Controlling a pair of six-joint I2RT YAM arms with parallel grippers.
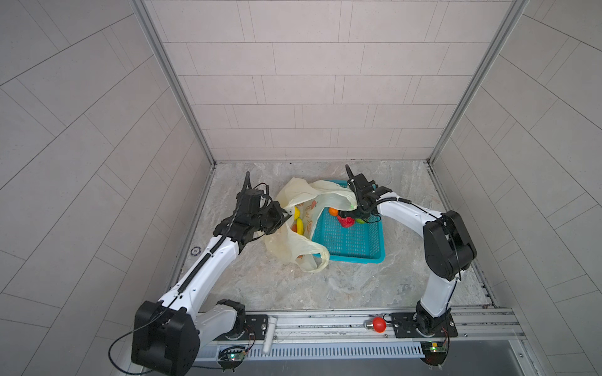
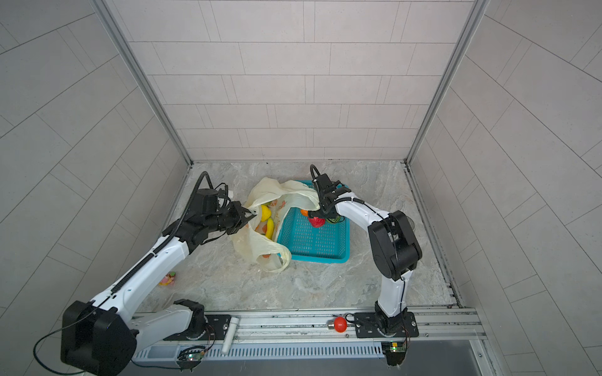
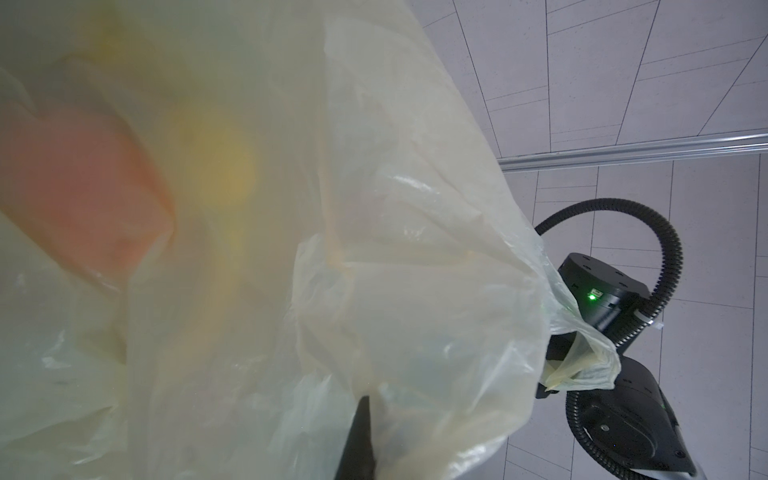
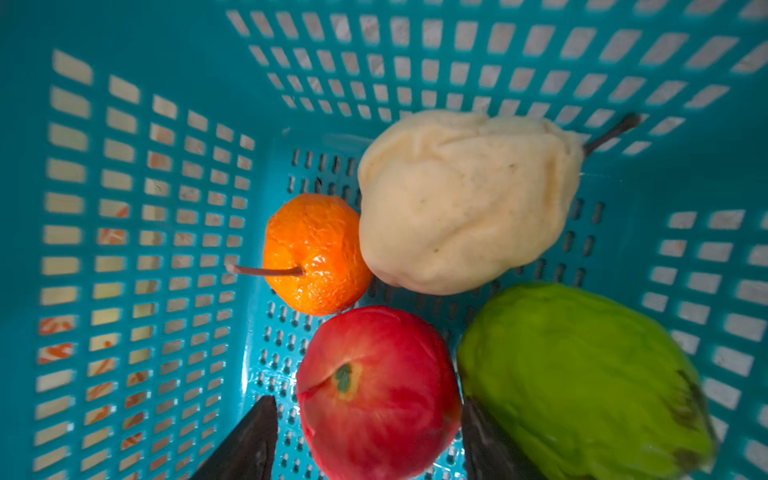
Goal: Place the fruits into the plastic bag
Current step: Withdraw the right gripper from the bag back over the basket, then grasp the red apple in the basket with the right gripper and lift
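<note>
The plastic bag (image 1: 293, 242) (image 2: 249, 242) lies crumpled beside the teal basket (image 1: 351, 244), its mouth held up. My left gripper (image 1: 286, 216) (image 2: 252, 215) is shut on the bag's rim (image 3: 374, 249). A yellow banana (image 1: 299, 225) and a yellow lemon-like fruit (image 2: 265, 211) lie inside the bag. In the basket's far corner sit a red apple (image 4: 374, 395), an orange (image 4: 316, 253), a pale pear (image 4: 457, 199) and a green fruit (image 4: 582, 382). My right gripper (image 4: 368, 401) (image 1: 345, 216) is open, its jaws either side of the apple, with a gap on one side.
The basket wall (image 4: 124, 208) rises close around my right gripper. A red bulb (image 1: 378, 324) and a white cylinder (image 1: 269, 335) rest on the front rail. A small coloured toy (image 2: 168, 279) lies by the left wall. Tiled walls enclose the marble floor.
</note>
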